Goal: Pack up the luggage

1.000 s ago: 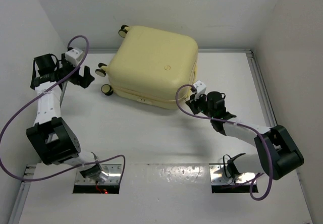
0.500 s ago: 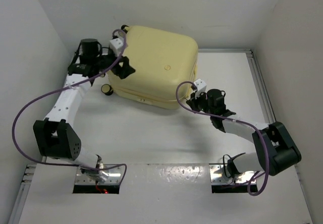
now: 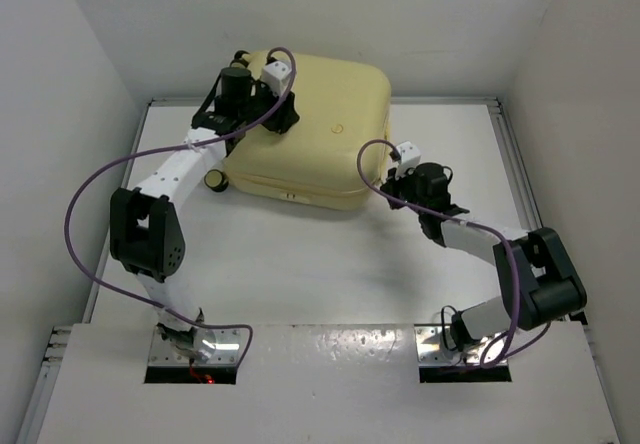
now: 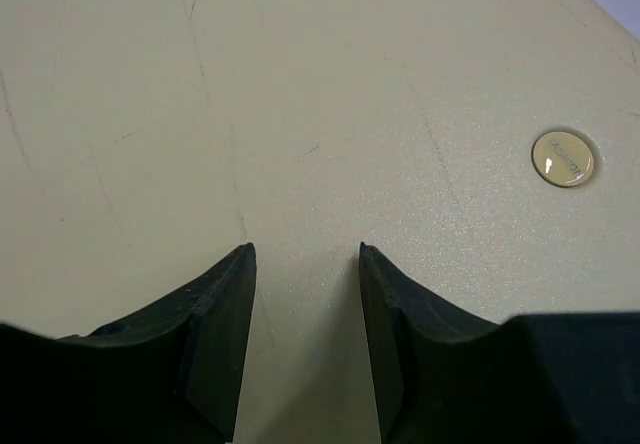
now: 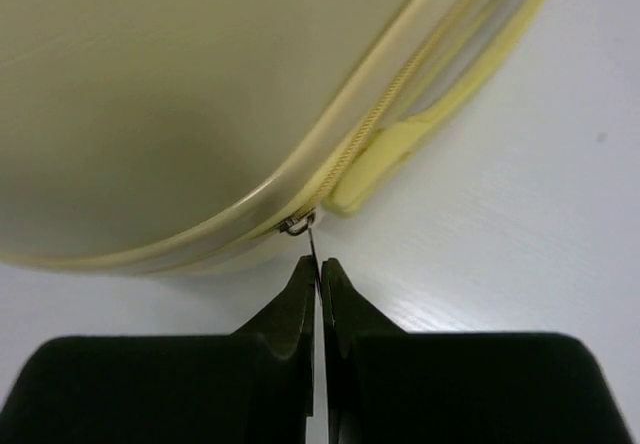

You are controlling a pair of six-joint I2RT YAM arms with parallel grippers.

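Right wrist camera shows my right gripper (image 5: 319,264) pinched tight on the thin metal zipper pull (image 5: 311,241) at a corner of the luggage (image 5: 180,94). My left gripper (image 4: 303,254), jaws partly apart, is right over the closed lid. The case lies flat at the table's (image 3: 300,264) far end.

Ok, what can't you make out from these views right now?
- All views: contents of the luggage, hidden by its closed shell.
- Left wrist: lettering on the round badge, too small.
- Left wrist: whether the open left gripper touches the shell.
- Right wrist: most of the zipper pull, pinched inside the shut right gripper.
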